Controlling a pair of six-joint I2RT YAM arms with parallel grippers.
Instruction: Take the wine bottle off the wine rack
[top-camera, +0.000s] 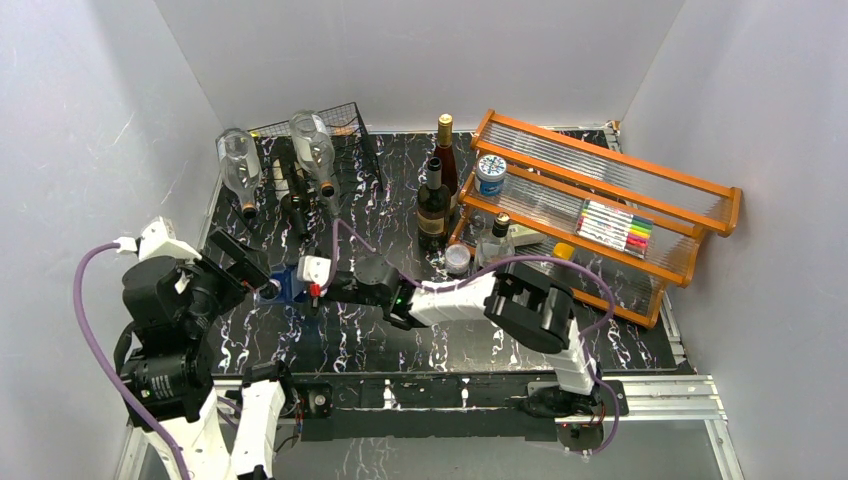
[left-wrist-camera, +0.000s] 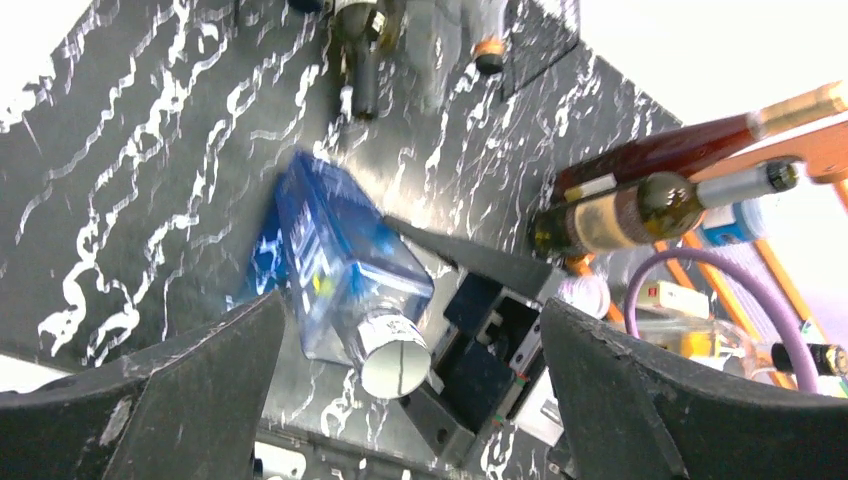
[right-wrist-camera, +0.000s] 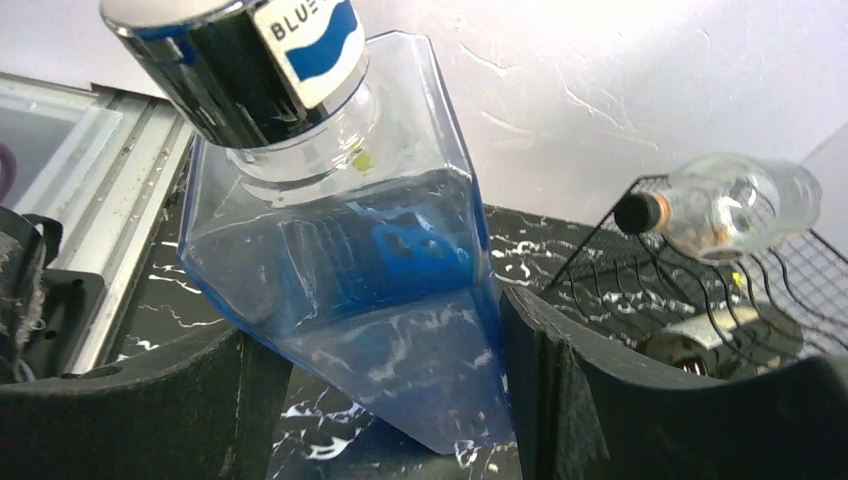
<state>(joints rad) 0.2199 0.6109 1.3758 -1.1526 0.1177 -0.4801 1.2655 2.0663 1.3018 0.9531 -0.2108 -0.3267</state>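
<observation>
The wine bottle (top-camera: 285, 284) is a blue square glass bottle with a silver cap, off the black wire wine rack (top-camera: 345, 120) and tilted over the table's near left. My right gripper (top-camera: 303, 287) is shut on its base. In the right wrist view the fingers flank the bottle (right-wrist-camera: 370, 260) around the gripper's midpoint (right-wrist-camera: 375, 400). My left gripper (top-camera: 250, 268) stands wide open just left of the bottle. In the left wrist view the capped end of the bottle (left-wrist-camera: 340, 270) points toward the open gripper (left-wrist-camera: 410, 400) without touching either finger.
Clear bottles (top-camera: 238, 160) (top-camera: 313, 140) and dark ones lie in the rack at the back left. Two dark wine bottles (top-camera: 433, 205) stand mid-table. An orange tiered shelf (top-camera: 600, 190) with markers (top-camera: 612, 225) and a tin fills the right side. White walls enclose the table.
</observation>
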